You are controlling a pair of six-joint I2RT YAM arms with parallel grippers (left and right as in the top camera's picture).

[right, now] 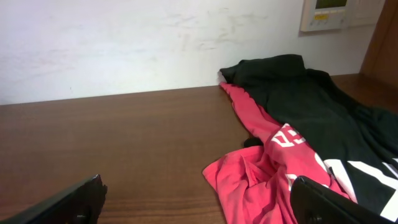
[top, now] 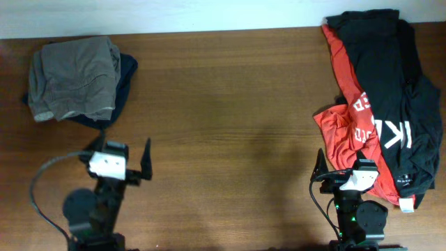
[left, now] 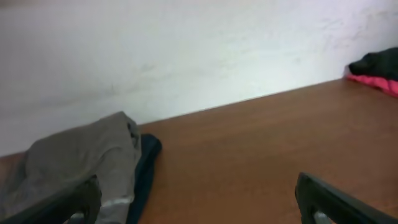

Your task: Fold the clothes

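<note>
Brown wood-grain counter (top: 223, 104) runs back to a white wall (left: 186, 50). Locate the shorts (top: 73, 78) at the far left corner of the counter. They lie bunched in a rough heap on top of a dark navy garment (top: 127, 73), which shows along their right and near edges. A red T-shirt (top: 345, 132) and a black T-shirt (top: 390, 77) lie at the right side, well apart from the shorts. Do not handle them.

Both sets of jaws stand wide open and hold nothing. The left jaws face the shorts from near the front edge. The right jaws sit just beside the T-shirts.

Expect the shorts to be soft, limp cloth of moderate weight. They should sag and drape when lifted, and their layers are likely to slide over each other. They are not fragile and probably not slippery.

Take hold at a thick, doubled edge. The paler strip along the near side is a likely place, though you cannot tell whether it is hem or waistband. Pinch only the shorts' cloth, and keep the jaws clear of the navy garment beneath.
</note>
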